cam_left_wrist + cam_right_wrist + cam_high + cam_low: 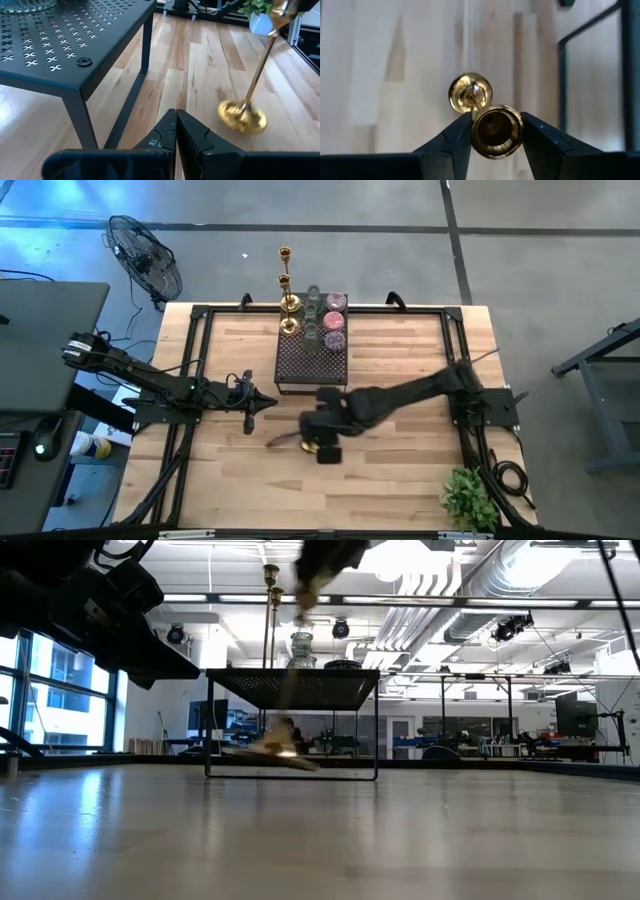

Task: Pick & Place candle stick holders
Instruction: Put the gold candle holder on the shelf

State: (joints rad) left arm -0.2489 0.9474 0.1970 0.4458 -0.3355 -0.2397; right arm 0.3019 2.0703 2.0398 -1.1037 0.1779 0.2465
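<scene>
My right gripper (322, 444) hangs over the table's middle, in front of a dark perforated stand (310, 365), shut on a gold candle stick holder (255, 75). That holder slants down toward the table's left, with its round base (242, 116) low by the wood. Whether the base touches the table, I cannot tell. Other candle stick holders stand on the stand's far end: tall gold ones (288, 305) and pink and green glass cups (333, 320). My left gripper (262, 402) waits shut, left of the stand. My right gripper pinches the gold holder's candle cup (481, 142), at its top end, between its two fingers (457, 136). The fingers come from above, slanting down. The holder hangs tilted below them, stem and round base (470, 92) pointing away toward the table.
The stand (60, 55) rests on thin legs, with open space beneath it. A leafy plant (470, 498) sits at the table's near right corner. A fan (145, 255) stands off the table at the far left. Bare wood lies along the near edge.
</scene>
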